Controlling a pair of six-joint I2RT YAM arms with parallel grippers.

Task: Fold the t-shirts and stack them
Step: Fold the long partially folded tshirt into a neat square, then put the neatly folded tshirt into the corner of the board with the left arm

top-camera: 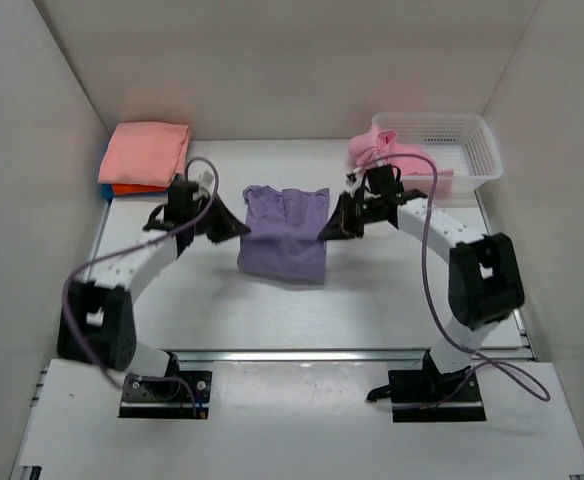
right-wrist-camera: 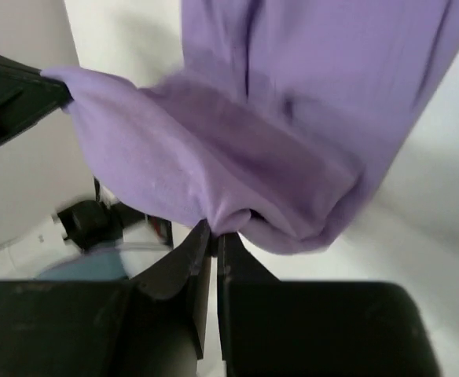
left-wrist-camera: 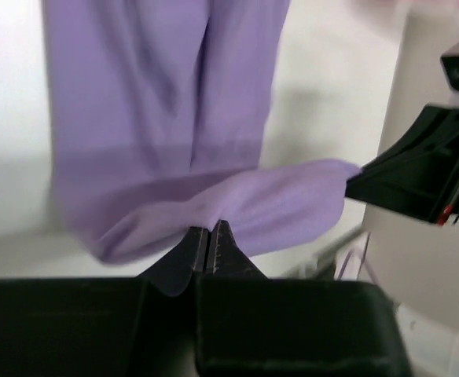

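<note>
A lavender-purple t-shirt point(top-camera: 284, 235) hangs stretched between my two grippers at mid-table, its near part draped down over the part lying flat. My left gripper point(top-camera: 240, 229) is shut on the shirt's left edge point(left-wrist-camera: 214, 212). My right gripper point(top-camera: 328, 230) is shut on its right edge point(right-wrist-camera: 237, 216). In each wrist view the other arm's black finger shows at the far end of the raised fold. A folded salmon-pink t-shirt point(top-camera: 147, 150) lies at the back left on an orange one point(top-camera: 137, 188), with a sliver of blue point(top-camera: 104, 188) beside it. A light pink t-shirt point(top-camera: 377, 148) hangs over the basket's left rim.
A white mesh basket point(top-camera: 462, 145) stands at the back right. White walls close in the table on the left, back and right. Purple cables loop from both arms over the table.
</note>
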